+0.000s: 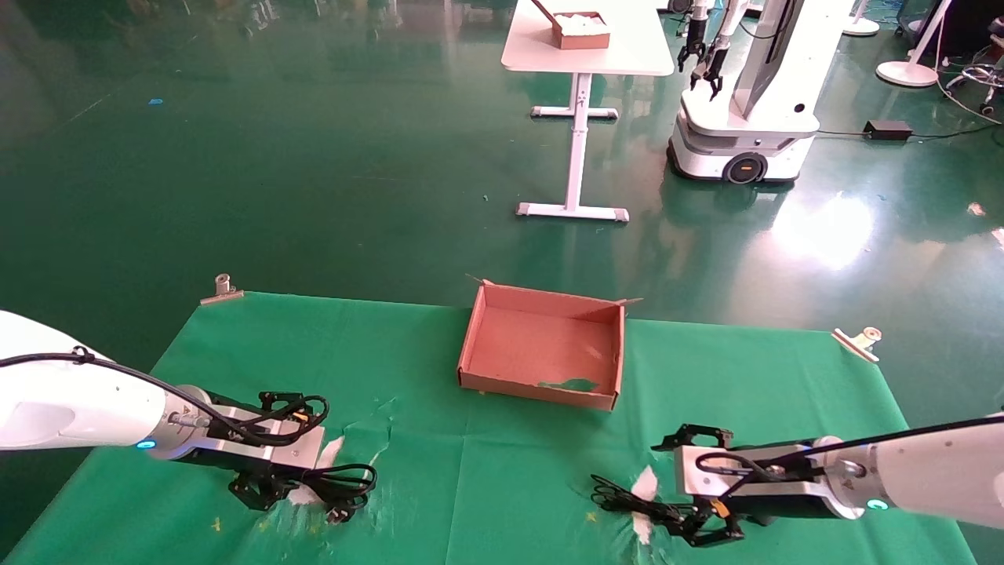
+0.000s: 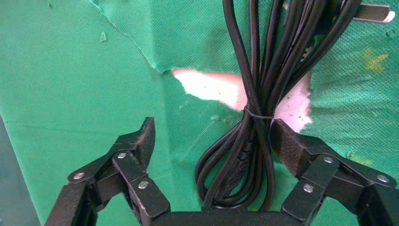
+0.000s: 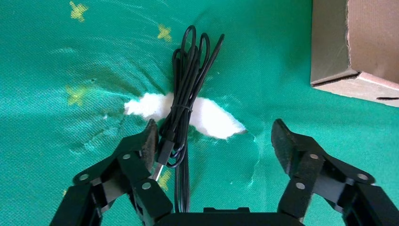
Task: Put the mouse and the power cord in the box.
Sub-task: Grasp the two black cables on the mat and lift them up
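The thick black looped power cord [image 2: 254, 117] lies between the left gripper's [image 2: 211, 141] spread, unclenched fingers on the torn green cloth [image 1: 486, 463]. The right gripper [image 3: 214, 141], equally spread, straddles a thin black wire bundle [image 3: 183, 108]. The shallow brown cardboard box [image 1: 541, 345] sits beyond.

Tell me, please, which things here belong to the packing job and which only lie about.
Job: power cord, inside the open left gripper; mouse wire, at the open right gripper; cardboard box.
Lying about: metal clips, far white table, other robot.
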Controlling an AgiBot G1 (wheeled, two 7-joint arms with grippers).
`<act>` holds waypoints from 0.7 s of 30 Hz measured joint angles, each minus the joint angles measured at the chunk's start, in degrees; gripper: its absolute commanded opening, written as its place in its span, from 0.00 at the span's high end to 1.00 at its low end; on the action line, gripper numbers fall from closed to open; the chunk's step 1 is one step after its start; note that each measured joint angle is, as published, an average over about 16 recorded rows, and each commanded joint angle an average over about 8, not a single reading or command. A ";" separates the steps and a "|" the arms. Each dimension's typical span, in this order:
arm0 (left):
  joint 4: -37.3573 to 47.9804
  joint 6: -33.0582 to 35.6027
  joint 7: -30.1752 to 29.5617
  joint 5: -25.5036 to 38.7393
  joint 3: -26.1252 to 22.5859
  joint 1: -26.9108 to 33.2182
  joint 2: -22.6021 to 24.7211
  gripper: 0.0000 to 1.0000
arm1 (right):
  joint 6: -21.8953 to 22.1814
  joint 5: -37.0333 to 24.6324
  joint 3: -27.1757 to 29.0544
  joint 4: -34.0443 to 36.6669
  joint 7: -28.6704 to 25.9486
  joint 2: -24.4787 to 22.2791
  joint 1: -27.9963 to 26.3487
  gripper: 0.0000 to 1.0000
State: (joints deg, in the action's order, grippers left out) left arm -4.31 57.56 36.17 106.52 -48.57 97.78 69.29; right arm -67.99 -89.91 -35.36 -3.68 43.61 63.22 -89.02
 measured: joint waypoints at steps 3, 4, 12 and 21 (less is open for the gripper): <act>-0.14 0.09 -0.07 -0.03 0.01 -0.05 -0.03 1.00 | 0.00 0.02 0.01 -0.13 -0.05 -0.05 0.06 1.00; -0.18 0.12 -0.08 -0.04 0.02 -0.07 -0.04 1.00 | 0.00 0.03 0.01 -0.17 -0.06 -0.06 0.08 1.00; -0.40 0.28 -0.18 -0.12 0.05 -0.15 -0.08 1.00 | 0.00 0.06 0.04 -0.37 -0.13 -0.14 0.17 1.00; -0.53 0.37 -0.22 -0.16 0.07 -0.19 -0.10 1.00 | -0.01 0.09 0.07 -0.48 -0.15 -0.18 0.21 1.00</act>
State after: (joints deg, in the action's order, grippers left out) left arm -4.84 57.93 35.96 106.36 -48.50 97.59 69.18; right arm -67.99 -89.82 -35.29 -4.16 43.45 63.05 -88.80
